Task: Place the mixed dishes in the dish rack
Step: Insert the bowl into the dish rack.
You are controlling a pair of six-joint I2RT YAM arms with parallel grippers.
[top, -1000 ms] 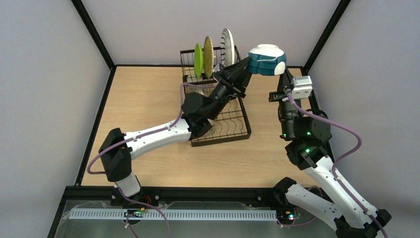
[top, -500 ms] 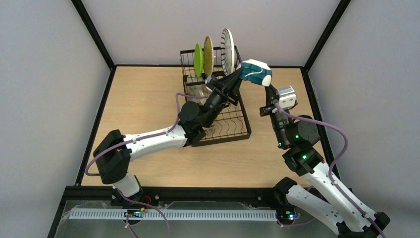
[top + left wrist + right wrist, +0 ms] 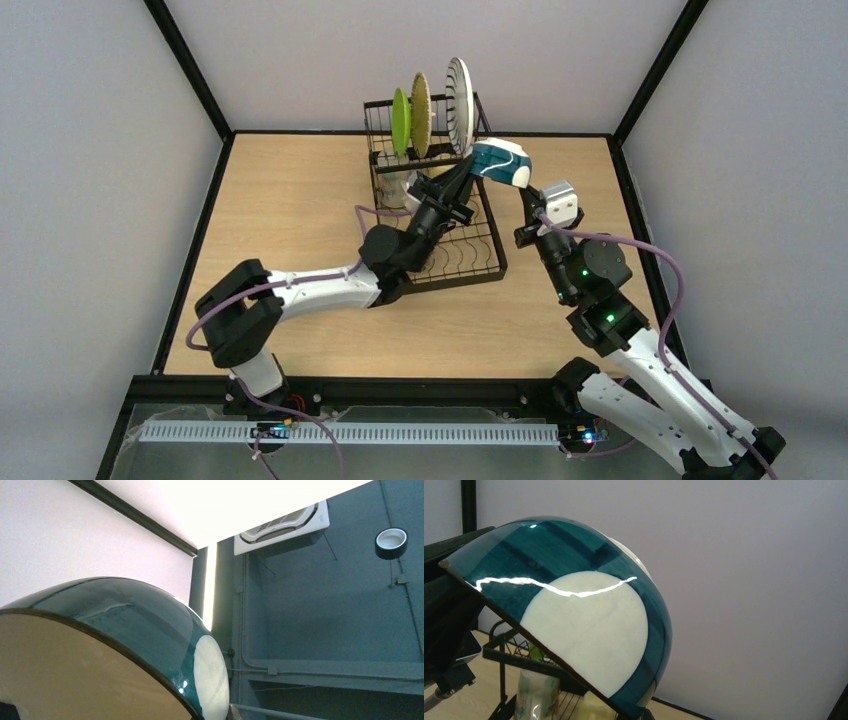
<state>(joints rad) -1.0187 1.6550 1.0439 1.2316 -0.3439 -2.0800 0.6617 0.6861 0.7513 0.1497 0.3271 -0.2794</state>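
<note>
Handover step: blue-patterned bowl (image 3: 500, 160) is above the dish rack (image 3: 495, 262) right edge. Right fingers (image 3: 524, 196) grip it; left fingers (image 3: 462, 178) closed, seemingly on its rim. Next you release right, then lower it in.

Robot lab cell, not a home kitchen. Bare wood table (image 3: 290, 220) is boxed in by black posts (image 3: 188, 66) and blank grey walls (image 3: 90, 200). Left arm (image 3: 310, 285) and right arm (image 3: 640, 350) are bolted at the near edge with purple cables (image 3: 690, 290) and a slotted cable duct (image 3: 350, 432) in front. Left wrist view shows a commercial ceiling: cassette AC vent (image 3: 285, 524), surface conduit (image 3: 243, 630). The rack (image 3: 460, 277) sits slightly askew on the table.
</note>
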